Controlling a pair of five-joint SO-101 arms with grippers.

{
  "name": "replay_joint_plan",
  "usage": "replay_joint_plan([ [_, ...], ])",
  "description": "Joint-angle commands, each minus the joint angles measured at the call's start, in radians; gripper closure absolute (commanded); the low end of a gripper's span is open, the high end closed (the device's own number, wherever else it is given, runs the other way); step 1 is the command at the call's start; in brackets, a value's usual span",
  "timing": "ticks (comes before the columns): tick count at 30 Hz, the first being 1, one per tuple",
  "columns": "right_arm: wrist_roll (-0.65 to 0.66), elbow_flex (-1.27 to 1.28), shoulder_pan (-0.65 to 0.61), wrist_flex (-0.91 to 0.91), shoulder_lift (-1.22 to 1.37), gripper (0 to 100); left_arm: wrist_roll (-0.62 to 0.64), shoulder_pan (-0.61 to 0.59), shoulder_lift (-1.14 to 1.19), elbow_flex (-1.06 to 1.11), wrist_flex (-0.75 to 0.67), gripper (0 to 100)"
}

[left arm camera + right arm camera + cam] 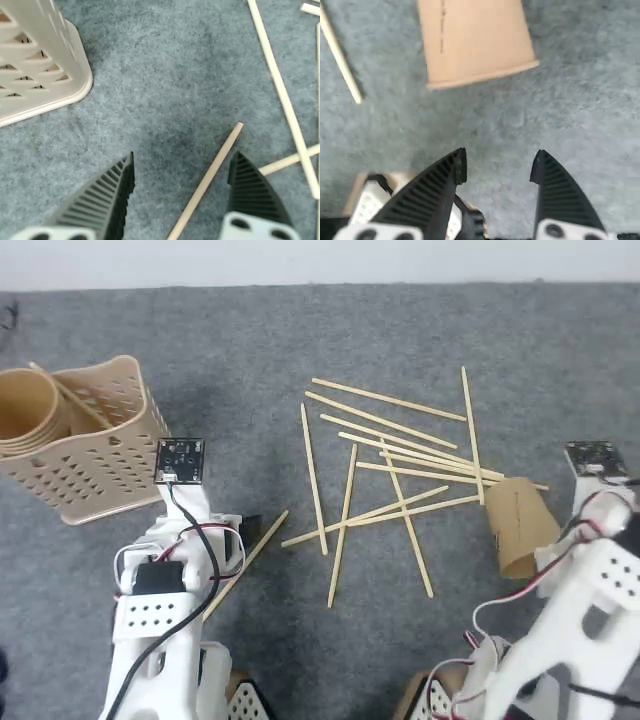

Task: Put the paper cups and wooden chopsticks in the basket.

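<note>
A tan basket (95, 455) stands at the far left and holds stacked paper cups (28, 408) and a chopstick. Several wooden chopsticks (400, 455) lie crossed in the middle of the grey carpet. My left gripper (180, 195) is open low over the carpet. One chopstick (207, 182) lies between its fingers, and the basket's corner (40, 65) is just beyond. A paper cup (520, 525) lies on its side at the right. My right gripper (497, 185) is open, a short way from that cup (475, 40), with the cup's rim facing it.
Another chopstick's end (340, 57) lies beside the fallen cup. More chopsticks (282, 95) lie past the left gripper. Bare carpet stretches between the basket and the chopstick pile. The two white arms (165, 620) fill the front edge.
</note>
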Motion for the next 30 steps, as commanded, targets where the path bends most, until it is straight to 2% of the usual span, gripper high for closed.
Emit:
replay_joint_plan([
  [1,-0.101,0.072,-0.105,-0.077,-0.031,77.5,0.0,0.006,0.0,-0.008,-0.023,71],
  [7,-0.209,0.083,-0.148,-0.166,-0.039,77.5,0.0,0.006,0.0,-0.008,-0.023,71],
  [12,-0.436,0.103,-0.15,-0.251,-0.039,77.9,0.0,0.006,0.0,-0.008,-0.023,71],
  [16,-0.555,0.137,-0.15,-0.3,-0.039,77.9,0.0,0.006,0.002,-0.008,-0.023,71],
  [24,-0.571,0.296,-0.15,-0.598,-0.039,77.9,0.0,0.006,0.002,-0.007,-0.023,71],
  [30,-0.571,0.315,-0.151,-0.704,-0.039,77.9,0.0,0.025,0.002,-0.005,-0.023,71],
])
